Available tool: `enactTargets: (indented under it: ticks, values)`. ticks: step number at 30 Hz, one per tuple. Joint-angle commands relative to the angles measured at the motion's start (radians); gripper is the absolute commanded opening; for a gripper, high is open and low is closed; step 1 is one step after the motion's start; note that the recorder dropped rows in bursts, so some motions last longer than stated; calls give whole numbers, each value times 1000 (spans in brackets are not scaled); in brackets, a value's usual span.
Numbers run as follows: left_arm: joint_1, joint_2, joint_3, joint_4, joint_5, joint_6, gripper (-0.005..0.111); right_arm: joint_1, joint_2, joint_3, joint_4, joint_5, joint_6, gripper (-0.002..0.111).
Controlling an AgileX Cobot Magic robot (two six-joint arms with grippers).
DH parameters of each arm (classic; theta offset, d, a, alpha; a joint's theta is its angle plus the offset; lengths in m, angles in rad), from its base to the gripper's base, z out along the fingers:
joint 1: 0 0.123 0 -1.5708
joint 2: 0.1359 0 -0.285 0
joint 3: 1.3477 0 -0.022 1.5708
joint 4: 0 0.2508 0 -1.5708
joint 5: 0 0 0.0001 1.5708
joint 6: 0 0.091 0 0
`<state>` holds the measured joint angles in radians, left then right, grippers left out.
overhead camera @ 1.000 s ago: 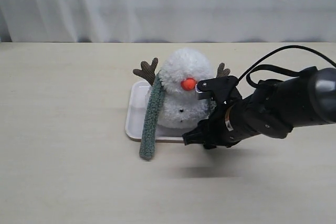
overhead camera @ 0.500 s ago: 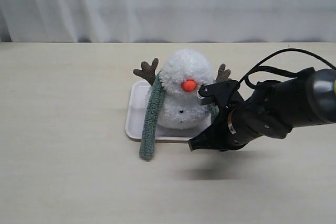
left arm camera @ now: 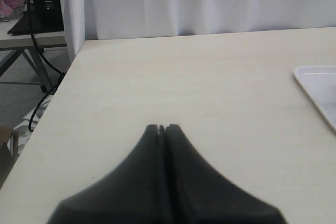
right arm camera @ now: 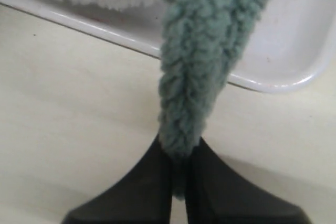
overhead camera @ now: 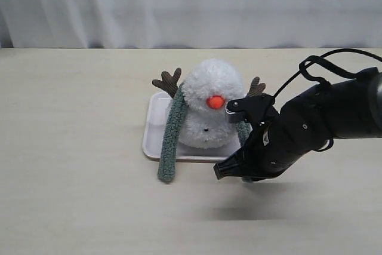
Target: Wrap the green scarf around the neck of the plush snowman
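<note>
Your right claw pinches one end of the green scarf, draped around the plush snowman on the mid-table white tray; your left claw is closed, empty.

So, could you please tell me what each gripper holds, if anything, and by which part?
The right gripper pinches the fuzzy grey-green knit scarf near one end; the left gripper, shut, holds nothing.
</note>
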<state>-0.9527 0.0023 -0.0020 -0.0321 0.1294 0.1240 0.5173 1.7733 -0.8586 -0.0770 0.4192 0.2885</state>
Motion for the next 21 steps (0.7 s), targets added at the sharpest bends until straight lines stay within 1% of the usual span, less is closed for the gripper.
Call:
enactTargets:
  ticks: [1,14,16,21]
  values:
    - [-2,-2,2,-13,-31,0,0,-2,-7,0,49,-27,-29,4]
    - [-2,-2,2,-13,-31,0,0,-2,-7,0,77,-39,-42,5]
    - [-2,-2,2,-13,-31,0,0,-2,-7,0,77,-47,-42,11]
    - [-2,-2,2,-13,-31,0,0,-2,-7,0,77,-43,-42,35]
